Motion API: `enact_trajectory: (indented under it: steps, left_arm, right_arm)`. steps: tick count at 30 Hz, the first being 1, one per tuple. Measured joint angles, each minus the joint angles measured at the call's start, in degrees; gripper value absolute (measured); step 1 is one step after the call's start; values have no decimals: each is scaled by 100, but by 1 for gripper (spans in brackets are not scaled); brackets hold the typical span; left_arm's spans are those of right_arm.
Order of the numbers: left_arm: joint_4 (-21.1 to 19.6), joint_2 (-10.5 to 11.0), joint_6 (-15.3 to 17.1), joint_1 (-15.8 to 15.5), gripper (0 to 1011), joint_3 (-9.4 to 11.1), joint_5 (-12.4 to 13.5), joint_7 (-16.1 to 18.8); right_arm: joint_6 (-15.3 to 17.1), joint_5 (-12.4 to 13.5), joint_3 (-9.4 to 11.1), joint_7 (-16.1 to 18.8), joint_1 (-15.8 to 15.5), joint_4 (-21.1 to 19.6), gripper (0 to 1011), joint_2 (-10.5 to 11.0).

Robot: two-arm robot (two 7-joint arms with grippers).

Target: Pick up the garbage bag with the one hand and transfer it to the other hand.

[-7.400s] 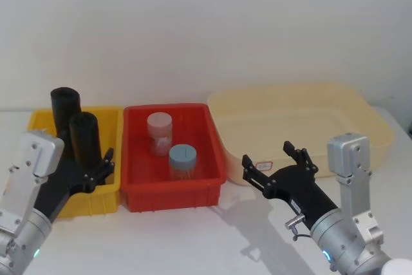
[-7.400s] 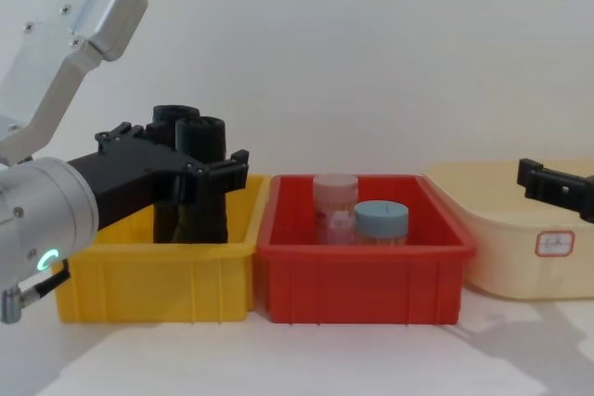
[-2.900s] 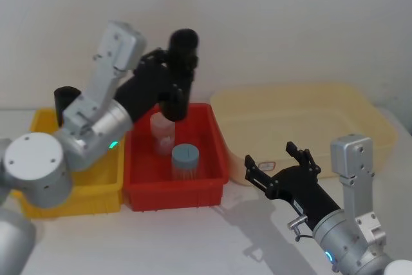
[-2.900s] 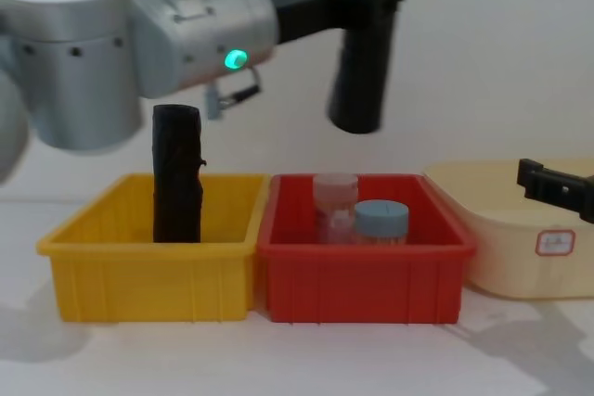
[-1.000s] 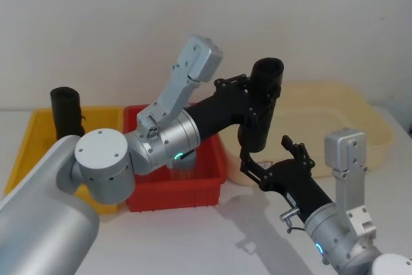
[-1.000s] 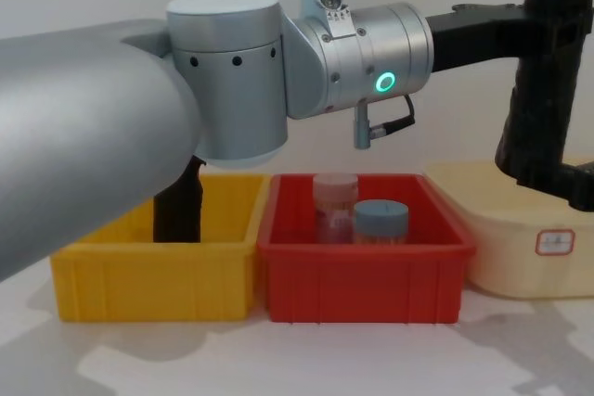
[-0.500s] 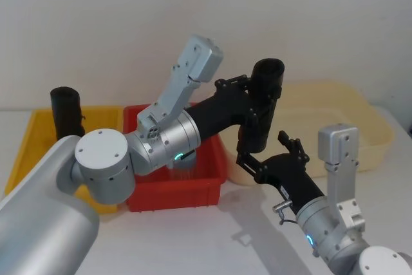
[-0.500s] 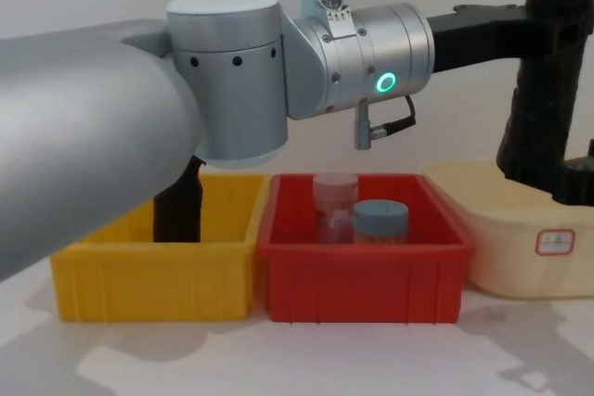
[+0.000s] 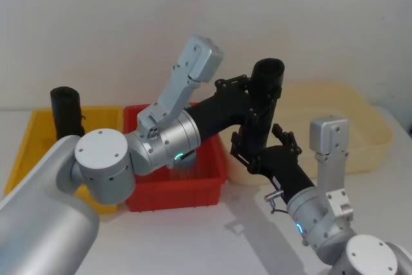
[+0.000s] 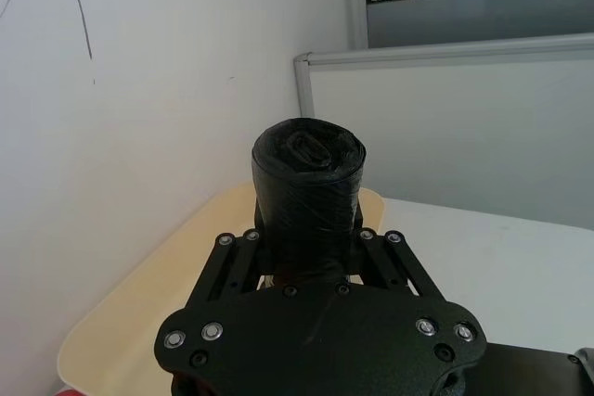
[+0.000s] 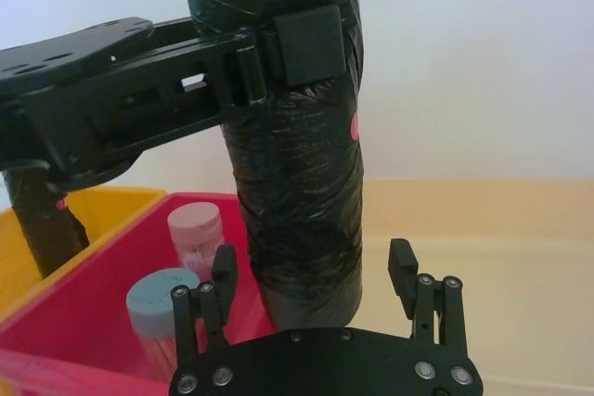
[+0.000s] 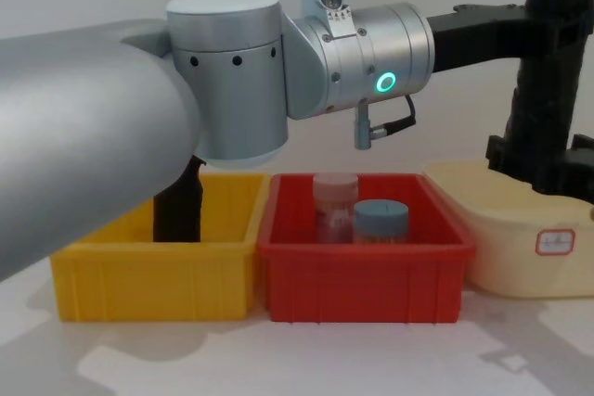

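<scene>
Grasping the garbage bag (image 9: 266,76) above its middle, the left pincer (image 9: 252,102) is clenched on the roll and holds it upright in the air, over the gap between the red bin (image 9: 193,188) and the cream tub (image 9: 367,127). The right pincer (image 11: 312,264) reaches up from below with its fingers (image 11: 401,266) spread, one on either side of the bag's lower end. In the right wrist view a gap shows between at least one finger and the plastic, so this pincer is released. Inside the red bin, at the middle of the table (image 9: 212,243), a pink-lidded jar (image 12: 335,194) stands just behind a blue-lidded jar (image 12: 380,220). A yellow bin (image 9: 103,117) sits beside the red one toward the table's left edge, with a second black roll (image 9: 65,107) standing upright in its far part. The cream tub lies toward the table's right edge, close to the wall along the back edge.
</scene>
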Motion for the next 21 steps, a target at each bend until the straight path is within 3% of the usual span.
enact_trajectory:
  steps: [9,16,21]
  left_arm:
    - [0,0,0,0,379,0,0,0]
    - [0,0,0,0,379,0,1,0]
    - [0,0,0,0,379,0,1,0]
  right_arm:
    - [39,-51,10,-8,177,169,987,-124]
    - [132,-101,20,-27,286,277,840,-202]
    - [175,-114,37,-34,327,329,670,-246]
